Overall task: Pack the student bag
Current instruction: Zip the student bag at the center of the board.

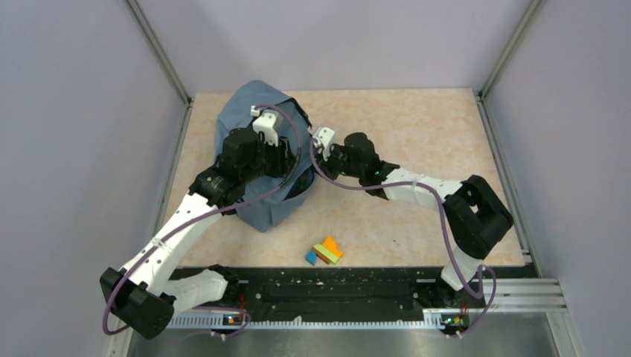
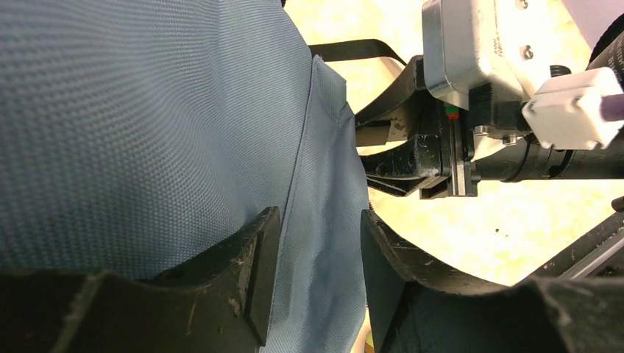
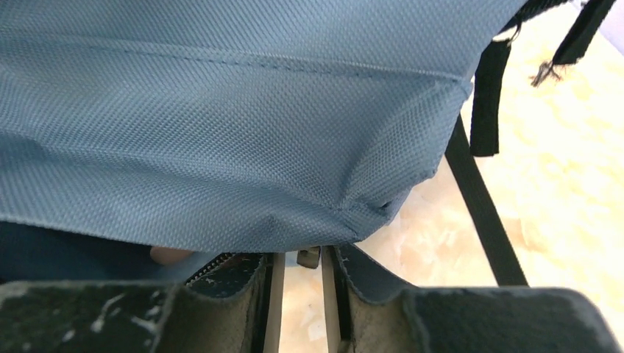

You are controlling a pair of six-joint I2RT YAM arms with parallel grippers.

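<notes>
A cluster of small coloured flat blocks (image 1: 324, 251) lies in front of the large slate-blue soft fabric backpack (image 1: 242, 111). Over the backpack, the left gripper (image 2: 316, 243) stands half apart, a loose fabric fold between its jaws. At the backpack's right edge, the right gripper (image 3: 298, 268) is narrowly parted and grips nothing.

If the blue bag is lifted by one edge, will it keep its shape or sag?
The bag will probably sag: its thin woven cloth already folds and creases. The loose black straps would likely dangle and drag. Its coarse weave looks hardly slippery.
</notes>
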